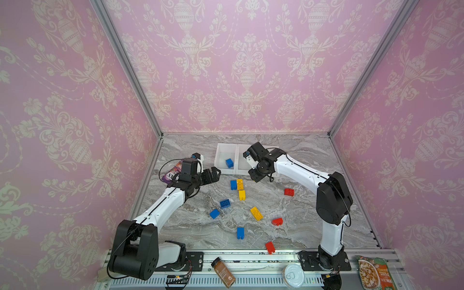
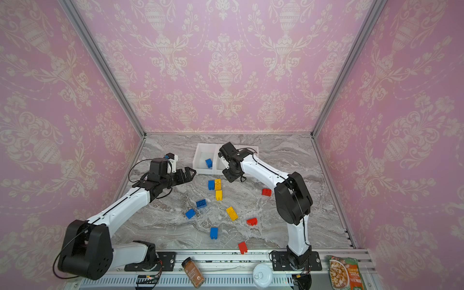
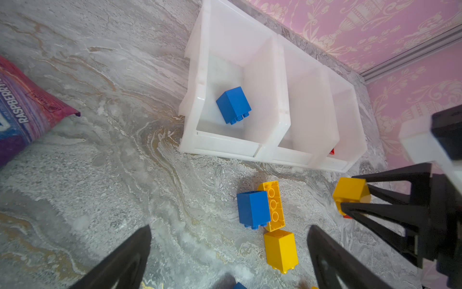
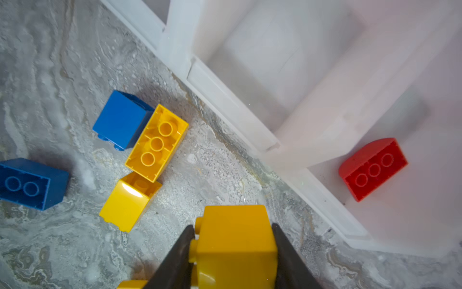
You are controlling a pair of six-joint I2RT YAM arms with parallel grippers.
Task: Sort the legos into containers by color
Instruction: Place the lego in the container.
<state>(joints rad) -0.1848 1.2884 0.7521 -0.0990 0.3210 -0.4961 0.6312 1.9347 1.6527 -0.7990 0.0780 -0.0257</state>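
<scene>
My right gripper (image 4: 232,226) is shut on a yellow lego (image 4: 235,250) and hangs just in front of the white containers (image 1: 223,147); from the left wrist view that lego (image 3: 350,192) shows between its black fingers. In both top views the arm hides the held lego. The left bin holds a blue lego (image 3: 233,105), the right bin a red one (image 4: 373,169). My left gripper (image 3: 229,226) stands open above the marble, left of the bins (image 1: 216,173). Several loose legos lie on the table: a blue and yellow cluster (image 1: 236,184), a yellow one (image 1: 256,213), three more blue ones and three red ones (image 1: 289,192).
A purple raspberry packet (image 1: 173,173) lies under the left arm by the left wall. On the front rail rest a spice jar (image 1: 223,272), a round white-lidded can (image 1: 294,275) and a noodle packet (image 1: 374,273). Pink walls close in three sides.
</scene>
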